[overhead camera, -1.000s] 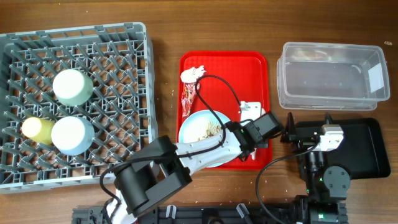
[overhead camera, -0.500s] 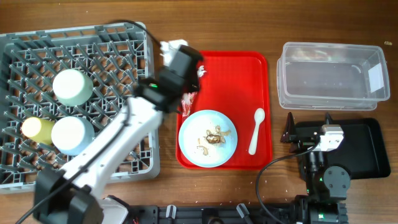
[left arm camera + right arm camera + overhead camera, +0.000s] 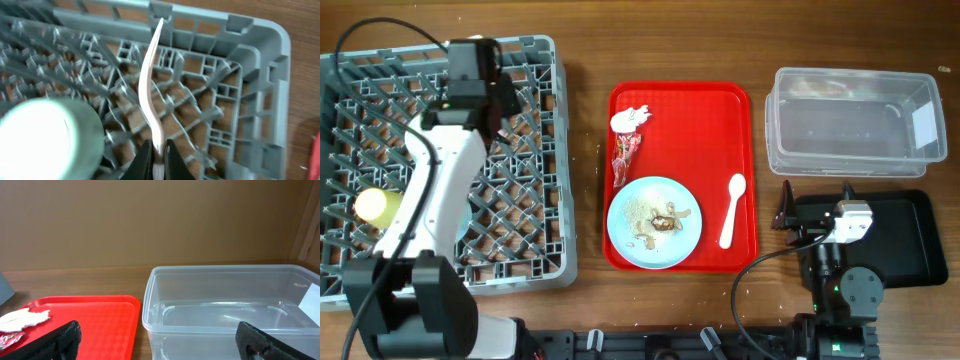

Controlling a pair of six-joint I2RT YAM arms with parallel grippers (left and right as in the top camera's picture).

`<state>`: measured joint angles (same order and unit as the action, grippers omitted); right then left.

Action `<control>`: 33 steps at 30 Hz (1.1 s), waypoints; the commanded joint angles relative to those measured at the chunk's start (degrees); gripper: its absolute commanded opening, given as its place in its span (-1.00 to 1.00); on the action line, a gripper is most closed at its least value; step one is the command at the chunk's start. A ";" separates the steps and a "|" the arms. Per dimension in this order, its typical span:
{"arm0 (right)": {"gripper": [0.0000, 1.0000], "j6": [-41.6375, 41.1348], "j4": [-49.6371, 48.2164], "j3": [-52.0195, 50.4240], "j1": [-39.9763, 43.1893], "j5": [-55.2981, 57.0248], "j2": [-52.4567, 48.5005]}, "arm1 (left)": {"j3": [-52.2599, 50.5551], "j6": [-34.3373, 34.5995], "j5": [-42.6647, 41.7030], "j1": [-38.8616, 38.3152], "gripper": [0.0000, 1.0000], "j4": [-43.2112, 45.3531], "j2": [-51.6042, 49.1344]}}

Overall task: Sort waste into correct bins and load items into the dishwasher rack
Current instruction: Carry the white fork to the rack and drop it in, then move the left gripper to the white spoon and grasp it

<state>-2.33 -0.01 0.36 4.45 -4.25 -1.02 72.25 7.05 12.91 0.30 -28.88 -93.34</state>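
My left gripper (image 3: 472, 62) is over the far part of the grey dishwasher rack (image 3: 535, 150), shut on a piece of white plastic cutlery (image 3: 150, 85). The cutlery points toward the rack's far rim (image 3: 200, 12). The gripper's fingers (image 3: 158, 160) show next to the mint-green bowl (image 3: 45, 135). The yellow cup (image 3: 375, 205) sits in the rack; my arm hides most of the bowls from above. On the red tray (image 3: 720, 110) lie the tissue (image 3: 631, 119), the wrapper (image 3: 623, 155), the blue plate (image 3: 685, 240) with food scraps (image 3: 660, 218), and a white spoon (image 3: 732, 208). My right gripper (image 3: 786, 212) (image 3: 160, 340) is open and empty.
The clear tub (image 3: 855, 120) (image 3: 225, 310) stands at the far right, with nothing in it. The black tray (image 3: 910, 250) lies in front of it, under my right arm. Bare wooden table lies between the rack and the red tray.
My left arm has swung from the right side of the red tray across to the far part of the rack, carrying the white cutlery. The right arm has not moved.
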 commanded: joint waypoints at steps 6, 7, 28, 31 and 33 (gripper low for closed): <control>1.00 -0.72 -0.09 -0.04 0.13 0.37 0.22 | -0.24 -14.38 -11.98 3.74 -0.92 3.54 -7.10; 1.00 -0.70 -0.09 -0.04 0.13 0.37 0.22 | -0.24 -14.36 -13.18 3.74 -0.92 3.69 -7.10; 1.00 -0.70 -0.09 -0.04 0.13 0.37 0.22 | -0.24 3.89 -62.42 -4.17 0.82 -4.83 7.78; 1.00 -0.70 -0.09 -0.04 0.13 0.37 0.22 | -0.24 3.98 -48.98 -17.97 0.61 -8.81 4.92; 1.00 -0.70 -0.09 -0.04 0.13 0.37 0.22 | -0.24 13.40 -27.82 -31.61 0.29 -8.66 2.01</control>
<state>-2.35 0.01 0.36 4.45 -4.23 -1.02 72.18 11.29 -36.80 -19.31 -37.67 -88.53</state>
